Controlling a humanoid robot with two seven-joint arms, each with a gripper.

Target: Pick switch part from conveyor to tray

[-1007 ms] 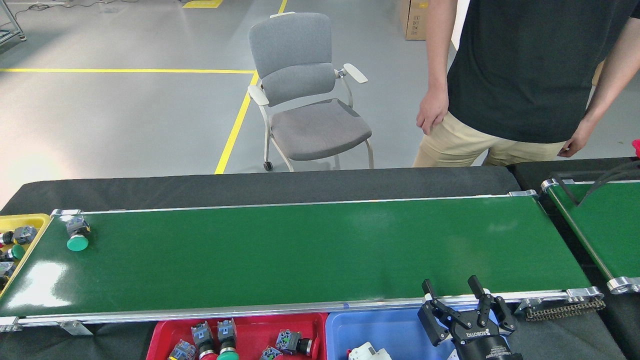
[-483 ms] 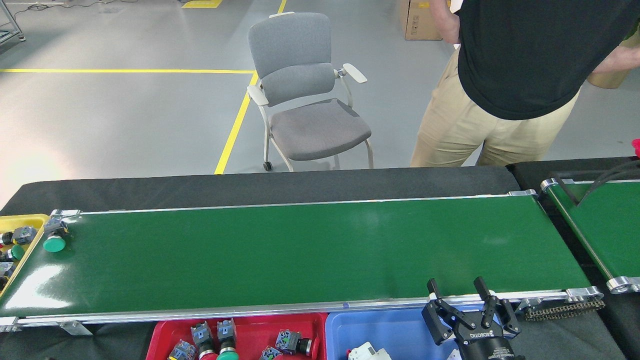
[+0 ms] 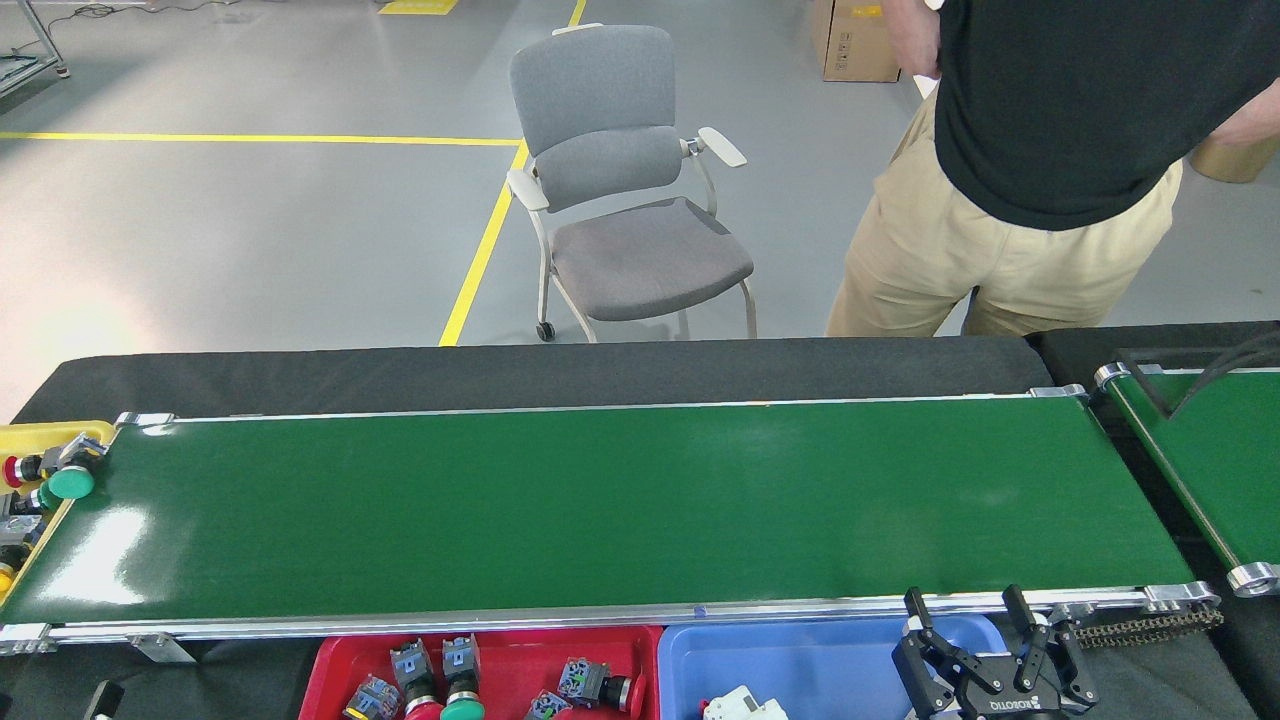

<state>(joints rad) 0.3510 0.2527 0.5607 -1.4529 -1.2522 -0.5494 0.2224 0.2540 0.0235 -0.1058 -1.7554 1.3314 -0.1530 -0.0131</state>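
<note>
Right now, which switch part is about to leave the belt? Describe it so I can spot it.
Follow the conveyor to its far left end, beside the yellow tray. The green-capped switch part sits at the belt's edge, the only part on the belt.

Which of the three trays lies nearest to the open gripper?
The blue tray: the right gripper hangs just over its right end. The red tray is further left, the yellow tray beyond the belt's left end.

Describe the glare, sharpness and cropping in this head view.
Head view: a white glare patch sits on the conveyor at its left end; the floor washes out at far left; focus is sharp throughout; the right tool, fingers spread, is cut by the bottom edge.
</note>
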